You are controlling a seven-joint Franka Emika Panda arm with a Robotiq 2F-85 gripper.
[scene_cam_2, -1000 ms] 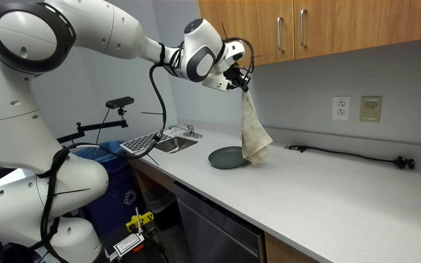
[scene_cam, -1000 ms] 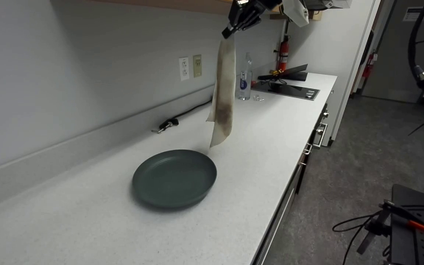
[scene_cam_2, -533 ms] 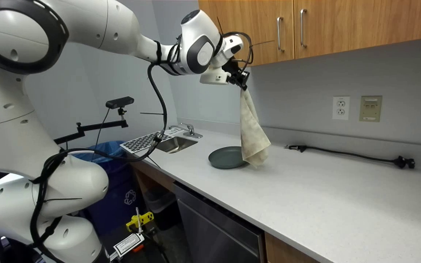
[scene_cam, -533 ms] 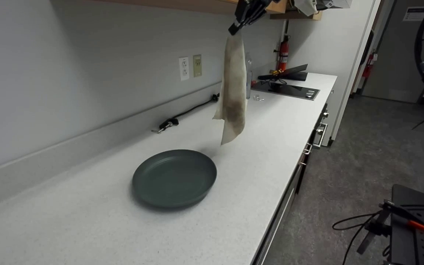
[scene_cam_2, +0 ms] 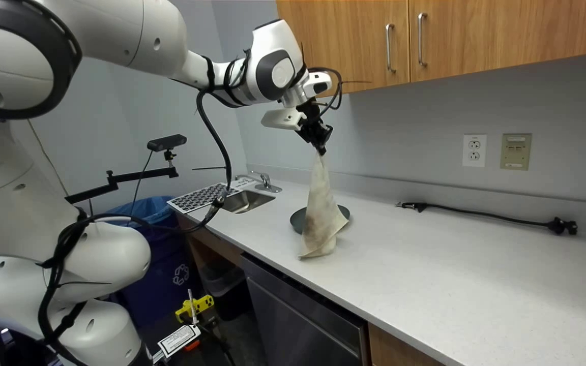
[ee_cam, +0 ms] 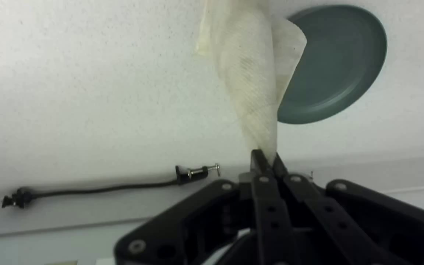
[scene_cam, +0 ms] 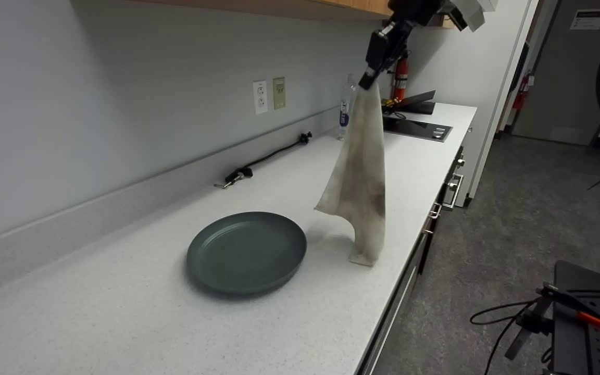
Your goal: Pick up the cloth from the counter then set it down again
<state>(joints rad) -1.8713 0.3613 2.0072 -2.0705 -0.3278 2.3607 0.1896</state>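
A cream cloth with brown stains (scene_cam: 362, 177) hangs down from my gripper (scene_cam: 366, 84). It also hangs in an exterior view (scene_cam_2: 319, 213) and in the wrist view (ee_cam: 247, 70). My gripper, seen in the wrist view (ee_cam: 268, 158) and in an exterior view (scene_cam_2: 321, 151), is shut on the cloth's top end. The cloth's lower end is at the white counter (scene_cam: 138, 333), and seems to touch it with a small fold. The cloth is beside a dark green plate (scene_cam: 248, 255), between plate and counter front edge, and partly covers the plate in the wrist view (ee_cam: 333, 66).
A black clamp with a flexible stem (scene_cam: 240, 175) lies along the back wall. A clear bottle (scene_cam: 345, 112) and a black cooktop (scene_cam: 420, 129) are farther along. A sink (scene_cam_2: 247, 202) is beyond the plate. Wooden cabinets (scene_cam_2: 450, 35) hang above the counter.
My gripper has moved down and toward the counter's front edge, still holding the cloth. The cloth's lower end has come down from above the counter to its surface. The plate has not moved.
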